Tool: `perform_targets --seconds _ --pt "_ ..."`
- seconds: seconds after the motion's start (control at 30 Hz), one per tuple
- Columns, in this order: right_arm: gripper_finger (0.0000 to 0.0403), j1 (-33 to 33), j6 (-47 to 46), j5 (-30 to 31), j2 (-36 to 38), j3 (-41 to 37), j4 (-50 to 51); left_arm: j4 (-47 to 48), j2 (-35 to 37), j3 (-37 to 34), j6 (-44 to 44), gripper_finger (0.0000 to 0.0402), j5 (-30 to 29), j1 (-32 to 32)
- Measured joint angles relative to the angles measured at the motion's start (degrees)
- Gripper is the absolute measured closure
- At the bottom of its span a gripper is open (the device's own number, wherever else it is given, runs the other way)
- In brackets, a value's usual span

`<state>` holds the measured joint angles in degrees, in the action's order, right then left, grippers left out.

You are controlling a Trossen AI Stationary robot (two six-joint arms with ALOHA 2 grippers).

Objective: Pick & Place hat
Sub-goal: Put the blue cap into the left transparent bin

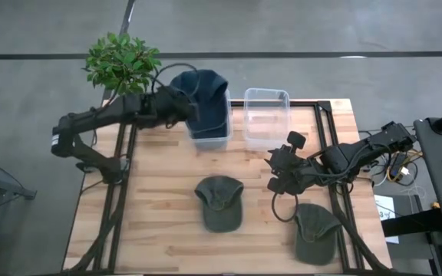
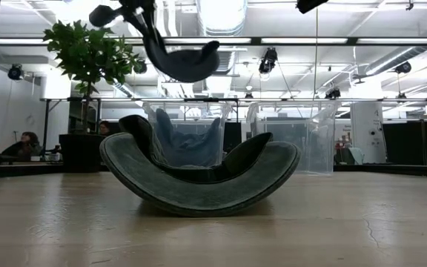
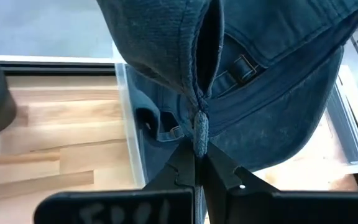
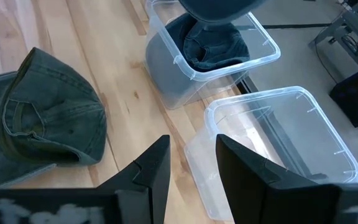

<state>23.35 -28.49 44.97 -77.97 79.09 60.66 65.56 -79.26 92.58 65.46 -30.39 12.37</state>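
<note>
A blue hat was pinched in the closed left end effector, hung right over the left bin, where another blue hat was already stuffed. The clear bin ahead of the half-open right end effector was seen empty. Two green hats were left on the worktop beside it.

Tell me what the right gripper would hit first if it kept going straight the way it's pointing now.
Most likely the empty clear bin: the right gripper, jaws open and holding nothing, points at its near wall. Depth is hard to judge, so it might meet the table just before it.
</note>
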Motion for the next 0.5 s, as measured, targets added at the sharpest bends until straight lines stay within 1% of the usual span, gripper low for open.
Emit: perform_targets --seconds 0.13,0.27,0.37,0.5 --pt "0.0280 0.0 0.0 0.0 0.0 0.0 0.0 -1.6 -0.9 0.0 -4.7 0.0395 6.2 5.4" --pt "0.0280 0.0 0.0 0.0 0.0 0.0 0.0 -1.6 -2.5 0.0 -8.0 0.0395 10.5 9.4" --pt "0.0280 0.0 0.0 0.0 0.0 0.0 0.0 -2.3 -4.0 0.0 -10.3 0.0395 13.1 11.2" --pt "0.0280 0.0 0.0 0.0 0.0 0.0 0.0 -3.2 -6.5 0.0 -12.5 0.0395 14.5 12.4"
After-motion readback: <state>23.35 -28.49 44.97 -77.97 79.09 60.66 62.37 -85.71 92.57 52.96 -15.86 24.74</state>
